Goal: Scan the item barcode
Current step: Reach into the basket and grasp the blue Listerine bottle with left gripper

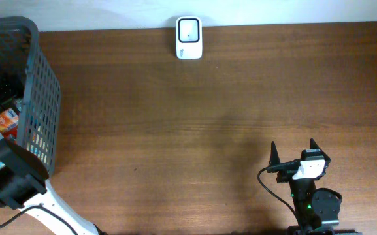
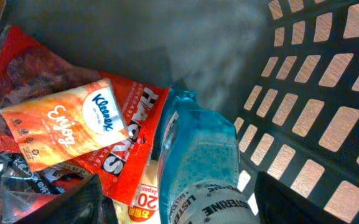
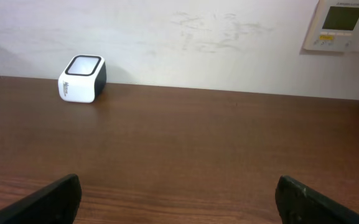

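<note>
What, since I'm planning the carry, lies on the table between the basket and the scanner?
Nothing visible: the table is bare wood between the basket and the scanner. Only the basket's own mesh wall has to be cleared when lifting the blue bottle out.

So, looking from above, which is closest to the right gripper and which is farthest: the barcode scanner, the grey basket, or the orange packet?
1. Barcode scanner: nearest to the right gripper, up at the far edge.
2. Grey basket: farther, over on the left side.
3. Orange packet: farthest, inside that basket, beyond its near wall.
</note>
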`<state>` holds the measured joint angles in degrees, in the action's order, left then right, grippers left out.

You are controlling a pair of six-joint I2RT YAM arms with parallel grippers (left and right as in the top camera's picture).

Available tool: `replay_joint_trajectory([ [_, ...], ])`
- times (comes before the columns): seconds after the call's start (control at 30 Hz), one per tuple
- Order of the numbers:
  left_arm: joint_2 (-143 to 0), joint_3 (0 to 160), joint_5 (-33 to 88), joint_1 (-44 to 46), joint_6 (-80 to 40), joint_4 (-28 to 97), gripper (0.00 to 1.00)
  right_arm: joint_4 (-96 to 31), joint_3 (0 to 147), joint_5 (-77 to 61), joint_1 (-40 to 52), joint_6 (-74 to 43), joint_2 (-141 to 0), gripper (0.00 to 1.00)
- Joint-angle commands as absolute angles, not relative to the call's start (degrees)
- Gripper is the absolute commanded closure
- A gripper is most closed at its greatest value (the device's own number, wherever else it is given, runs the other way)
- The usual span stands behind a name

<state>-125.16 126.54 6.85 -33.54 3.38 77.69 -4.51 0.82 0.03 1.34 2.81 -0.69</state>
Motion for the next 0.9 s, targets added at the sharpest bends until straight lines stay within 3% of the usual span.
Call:
replay_joint_trajectory([
  [0.0,-125.67,126.78,6.61,-33.28,4.89,77.93,0.25,-4.67,0.32,0.51,1.87,2.76,-0.36,0.02],
  [0.17,-125.69,125.64,6.7,-32.88,6.13,77.73,0.3,-4.69,0.32,0.51,1.87,2.76,-0.36,0.02],
  [0.2,-125.69,125.47,6.9,-32.91,6.15,77.62,0.34,-4.67,0.32,0.51,1.87,2.76,-0.36,0.02],
  [0.27,-125.69,125.47,8.49,-32.91,6.11,77.17,0.51,-4.67,0.32,0.51,1.87,2.76,-0.36,0.02],
  [0.43,-125.67,125.51,8.99,-32.93,6.11,76.4,0.6,-4.69,0.32,0.51,1.87,2.76,-0.36,0.02],
  [0.47,-125.64,125.64,9.02,-33.04,6.11,76.34,0.71,-4.67,0.32,0.51,1.87,2.76,-0.36,0.01],
  [0.5,-125.64,125.73,9.02,-33.08,6.11,76.36,0.76,-4.67,0.32,0.51,1.87,2.76,-0.36,0.02],
  [0.67,-125.62,125.97,9.02,-33.08,6.09,76.36,0.74,-4.69,0.32,0.51,1.87,2.76,-0.36,0.02],
  [0.87,-125.56,136.22,9.23,-33.08,4.6,80.79,0.83,-4.67,0.32,0.51,1.87,2.76,-0.36,0.02],
])
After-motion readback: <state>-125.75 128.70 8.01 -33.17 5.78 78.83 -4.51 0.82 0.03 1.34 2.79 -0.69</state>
